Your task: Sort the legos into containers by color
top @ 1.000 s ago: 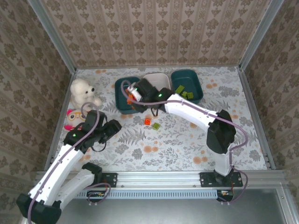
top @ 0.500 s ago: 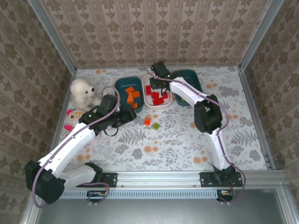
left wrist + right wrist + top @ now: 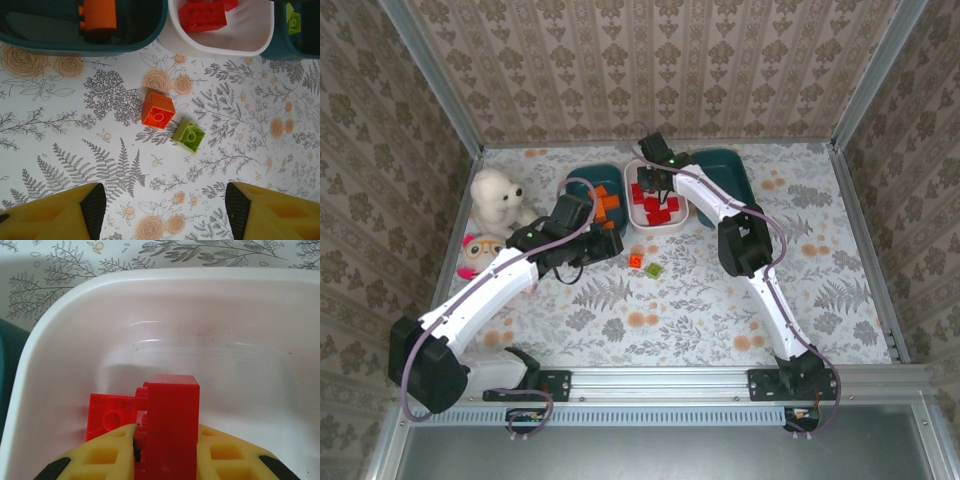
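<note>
A red brick [image 3: 172,410] stands on edge between the yellow fingers [image 3: 107,455] of the right gripper [image 3: 167,460]. The fingers are pressed tight against its two sides, over the inside of the white tub [image 3: 165,277]. A second red brick [image 3: 107,417] lies flat on the tub floor just beside the held one. Whether the two touch cannot be told. Seen from above, more red bricks [image 3: 658,208] lie in the same tub, the middle one of three in a row at the far side of the table.

Two loose pieces sit on the floral table cover [image 3: 75,150] just in front of the tubs: an orange brick [image 3: 158,108] and a light green brick [image 3: 188,135], corner to corner and almost touching. The left gripper [image 3: 165,212] hovers to their left. Its fingers [image 3: 55,212] are spread well apart, grip nothing and touch neither brick. Both bricks lie ahead of the gap between them.

The left teal tub [image 3: 50,45] holds orange bricks [image 3: 608,203]. The right teal tub [image 3: 285,52] holds a green brick [image 3: 292,17]. A white plush bear [image 3: 498,197] and a pink plush toy [image 3: 478,252] sit at the left edge of the table, well apart from the tubs.
</note>
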Action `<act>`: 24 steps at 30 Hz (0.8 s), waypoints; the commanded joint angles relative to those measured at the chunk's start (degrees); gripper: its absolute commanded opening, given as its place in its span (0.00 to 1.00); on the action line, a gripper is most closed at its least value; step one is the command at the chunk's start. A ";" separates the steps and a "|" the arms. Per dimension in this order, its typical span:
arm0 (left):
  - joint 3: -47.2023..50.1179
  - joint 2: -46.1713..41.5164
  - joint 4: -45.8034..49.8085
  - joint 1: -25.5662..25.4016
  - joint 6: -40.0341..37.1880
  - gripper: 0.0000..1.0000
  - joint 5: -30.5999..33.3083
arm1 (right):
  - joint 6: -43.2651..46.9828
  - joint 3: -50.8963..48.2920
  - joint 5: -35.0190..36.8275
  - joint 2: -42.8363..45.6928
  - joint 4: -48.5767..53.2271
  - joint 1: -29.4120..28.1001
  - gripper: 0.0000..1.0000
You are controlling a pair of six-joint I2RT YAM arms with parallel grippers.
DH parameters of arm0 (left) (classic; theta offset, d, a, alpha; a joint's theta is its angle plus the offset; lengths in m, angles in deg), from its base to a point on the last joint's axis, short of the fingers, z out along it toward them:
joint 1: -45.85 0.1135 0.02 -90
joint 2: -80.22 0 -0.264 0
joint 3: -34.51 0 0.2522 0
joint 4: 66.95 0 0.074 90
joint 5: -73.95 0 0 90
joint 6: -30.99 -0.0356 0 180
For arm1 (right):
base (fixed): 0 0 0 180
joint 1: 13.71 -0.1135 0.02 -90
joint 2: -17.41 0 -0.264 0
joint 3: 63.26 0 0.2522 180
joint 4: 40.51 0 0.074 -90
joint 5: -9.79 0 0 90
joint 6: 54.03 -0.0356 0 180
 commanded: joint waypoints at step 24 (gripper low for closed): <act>-0.55 6.06 -2.74 -2.14 -4.15 0.69 0.82 | -0.93 -40.41 0.58 52.17 -9.11 0.46 0.60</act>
